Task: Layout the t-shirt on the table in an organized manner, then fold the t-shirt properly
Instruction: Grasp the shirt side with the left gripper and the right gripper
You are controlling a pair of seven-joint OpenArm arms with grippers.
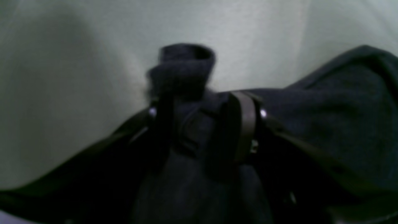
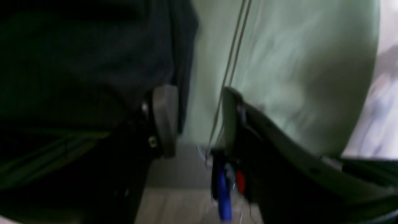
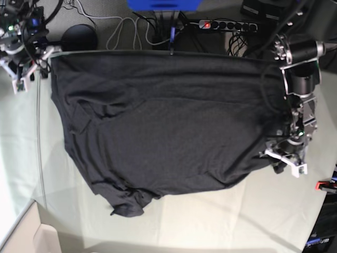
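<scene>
The black t-shirt [image 3: 168, 121] lies spread over the back half of the table [image 3: 210, 216], with a bunched corner at its front left. At the shirt's right edge my left gripper [image 3: 284, 158] is part open around a fold of it. The left wrist view shows dark fabric [image 1: 183, 71] bulging up between the fingers [image 1: 245, 124] of the left gripper [image 1: 205, 105]. My right gripper [image 3: 21, 74] is at the far left corner, just off the shirt. In its wrist view the right gripper [image 2: 199, 96] stands open over pale cloth [image 2: 295, 62], and the shirt's edge [image 2: 93, 62] lies beside one finger [image 2: 164, 118].
Behind the table's back edge are a power strip [image 3: 226, 25], loose cables [image 3: 131, 29], a blue box [image 3: 163, 4] and a round black object [image 3: 79, 37]. A red clamp [image 3: 322, 185] sits at the right edge. A thin line [image 3: 38, 137] runs along the table's left side.
</scene>
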